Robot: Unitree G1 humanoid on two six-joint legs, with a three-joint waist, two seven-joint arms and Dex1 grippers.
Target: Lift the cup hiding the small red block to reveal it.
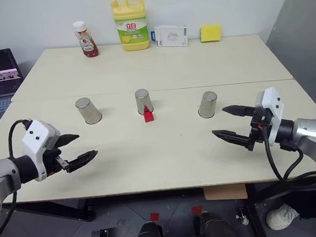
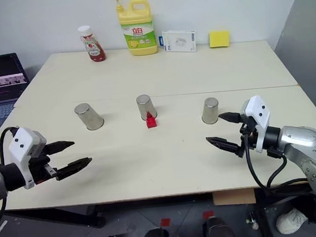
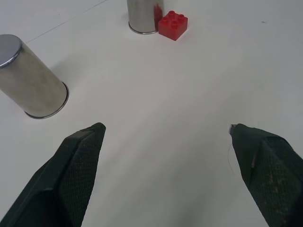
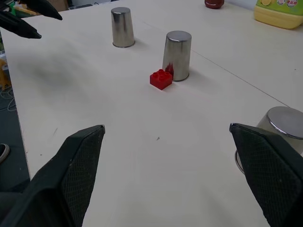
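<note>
1. Head views: the small red block [image 1: 148, 116] lies uncovered on the table [image 1: 167, 157], touching the middle cup [image 1: 143, 101]; the reveal looks done.
2. Left wrist view: left gripper [image 3: 165, 137] spread wide, empty.
3. Right wrist view: right gripper [image 4: 165, 137] equally agape, holding nothing.

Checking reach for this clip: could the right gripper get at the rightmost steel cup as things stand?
Probably yes. The right gripper is open, and the rightmost cup stands upside down on the table, just beyond its fingertips with nothing between them.
</note>
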